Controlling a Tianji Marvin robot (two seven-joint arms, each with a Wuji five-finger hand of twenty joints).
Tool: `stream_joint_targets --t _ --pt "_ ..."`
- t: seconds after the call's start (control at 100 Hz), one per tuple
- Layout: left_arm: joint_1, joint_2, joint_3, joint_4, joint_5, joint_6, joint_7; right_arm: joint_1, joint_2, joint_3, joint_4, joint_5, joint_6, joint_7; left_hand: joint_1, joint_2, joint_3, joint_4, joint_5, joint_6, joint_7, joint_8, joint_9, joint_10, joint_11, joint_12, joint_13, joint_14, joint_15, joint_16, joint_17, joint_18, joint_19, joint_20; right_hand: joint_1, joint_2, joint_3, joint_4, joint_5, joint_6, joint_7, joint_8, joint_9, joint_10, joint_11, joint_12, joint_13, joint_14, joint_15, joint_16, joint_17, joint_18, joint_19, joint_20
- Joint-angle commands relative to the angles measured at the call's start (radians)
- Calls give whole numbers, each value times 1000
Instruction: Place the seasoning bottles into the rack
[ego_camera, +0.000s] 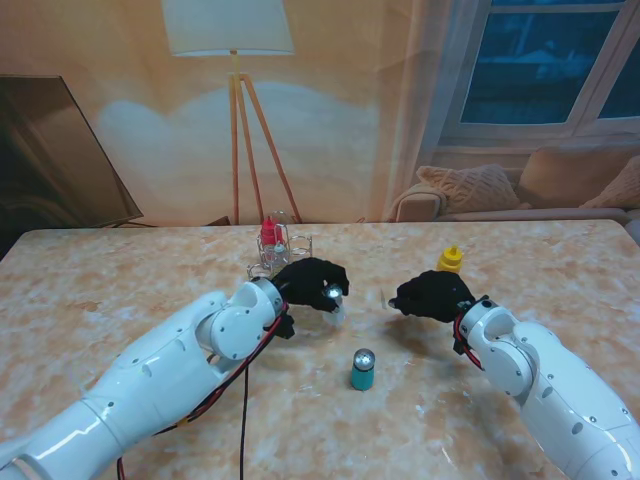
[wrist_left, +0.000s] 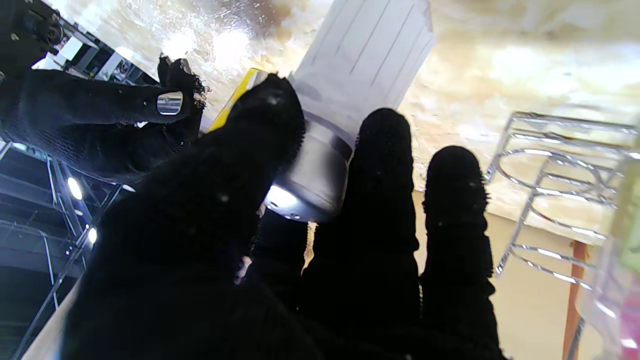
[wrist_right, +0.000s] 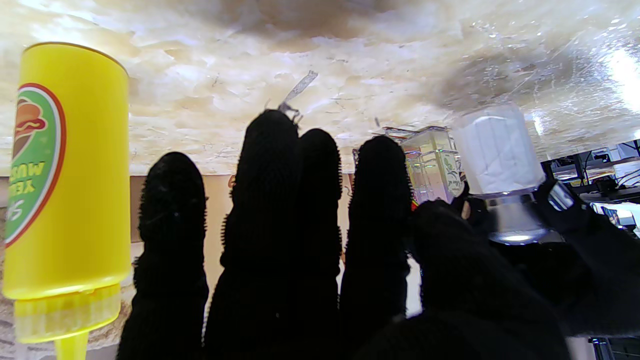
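1. Our left robot hand (ego_camera: 312, 279) grasps a white shaker with a silver cap (wrist_left: 320, 165), just in front of the wire rack (ego_camera: 283, 252).
2. Our right robot hand (ego_camera: 432, 295) holds nothing, fingers extended, beside the yellow mustard bottle (ego_camera: 449, 260).
3. A teal bottle (ego_camera: 362, 369) stands on the table (ego_camera: 120, 290), nearer to us, between the arms.
4. A red-capped bottle (ego_camera: 269, 236) sits in the rack.
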Motion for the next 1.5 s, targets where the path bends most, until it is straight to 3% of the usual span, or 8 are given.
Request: stream_joint_targets --t 0.0,0.27,0.54,0.77,1.02,1.21,1.49 --pt "15 31 -31 -24 26 -13 -27 -8 -3 -2 -3 -3 1 13 100 85 41 44 91 -43 141 24 109 0 119 74 32 -28 30 28 11 13 28 21 -5 -8 24 -31 17 -22 9 -5 9 1 6 3 16 -25 4 -5 -3 4 2 14" --pt "91 90 -165 -109 165 -50 -88 -3 -3 -5 3 0 4 16 99 78 50 44 98 -40 134 33 113 4 116 78 35 -24 31 28 12 21 27 22 -5 -9 24 -31 17 -22 9 -5 11 -5 7 3 16 -25 4 -5 -2 4 2 14" --pt "168 115 -299 -152 316 -74 -60 2 -3 -9 9 2 5 16 97 78 52 40 101 -37 126 39 116 2 111 82 36 -23 27 27 14 23 26 23 -5 -9 24 -31 17 -21 9 -5 9 -2 6 3 15 -26 3 -5 -3 3 2 13" --pt "182 115 -348 -132 389 -41 14 6 -3 -11 12 5 5 18 99 80 50 39 98 -30 119 45 117 8 109 85 36 -24 25 26 12 20 27 25 -4 -9 24 -31 17 -22 9 -5 9 -1 6 3 16 -25 4 -5 -4 3 2 13" --pt "155 108 -346 -68 430 1 100 7 -3 -12 13 5 5 19 100 84 44 37 95 -29 115 48 117 9 104 82 36 -24 21 20 12 17 28 25 -5 -8 23 -31 17 -23 9 -5 11 -4 7 3 15 -26 4 -5 -3 2 2 13" --pt "96 81 -304 29 373 58 184 7 -3 -12 13 6 6 19 104 90 37 37 88 -28 113 52 113 6 97 77 34 -23 6 6 11 13 24 21 -5 -8 23 -31 17 -23 10 -4 9 -2 6 3 16 -25 4 -5 -4 2 2 13" --pt "14 43 -241 154 255 59 233 8 -3 -12 13 7 7 21 102 97 31 40 78 -44 120 53 105 -9 96 75 29 -33 -3 -1 6 -3 15 14 -5 -8 23 -30 17 -23 10 -4 9 -3 7 3 15 -26 4 -5 -3 3 2 13"
